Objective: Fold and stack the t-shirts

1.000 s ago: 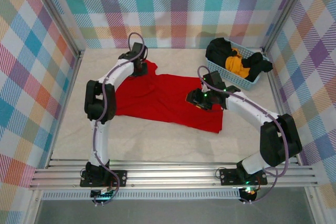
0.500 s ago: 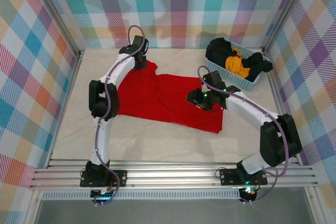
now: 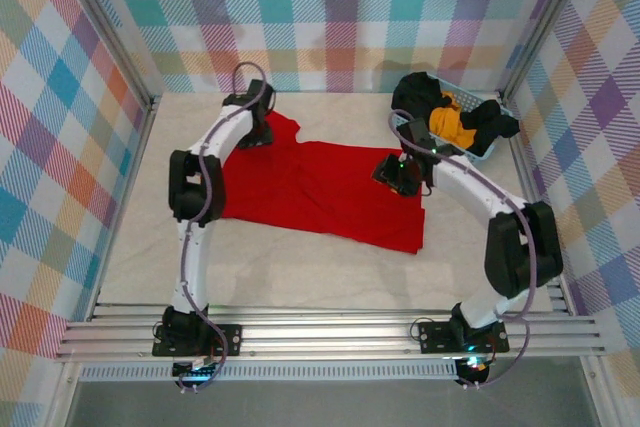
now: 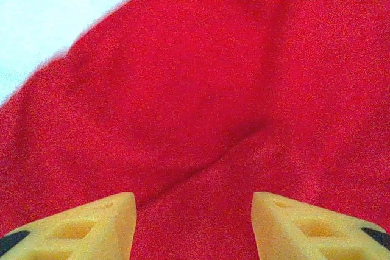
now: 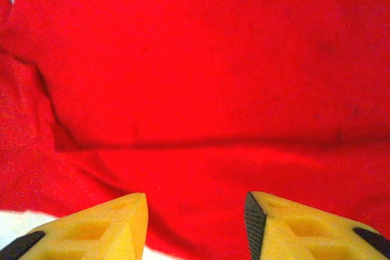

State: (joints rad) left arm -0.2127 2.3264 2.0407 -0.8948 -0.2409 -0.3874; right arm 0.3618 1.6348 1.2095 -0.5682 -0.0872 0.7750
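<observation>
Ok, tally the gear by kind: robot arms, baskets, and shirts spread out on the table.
Arms: 2 (left arm, right arm)
Baskets: 1 (light blue basket)
Spread shirts: 1 (red t-shirt)
Total: 4

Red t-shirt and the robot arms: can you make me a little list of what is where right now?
red t-shirt: spread on the table, creased, not stacked yet
left gripper: open, over the shirt's far left corner
right gripper: open, over the shirt's far right edge
basket: light blue, at the far right of the table, beside the shirt
in the basket: black cloth and orange-yellow cloth, piled up
</observation>
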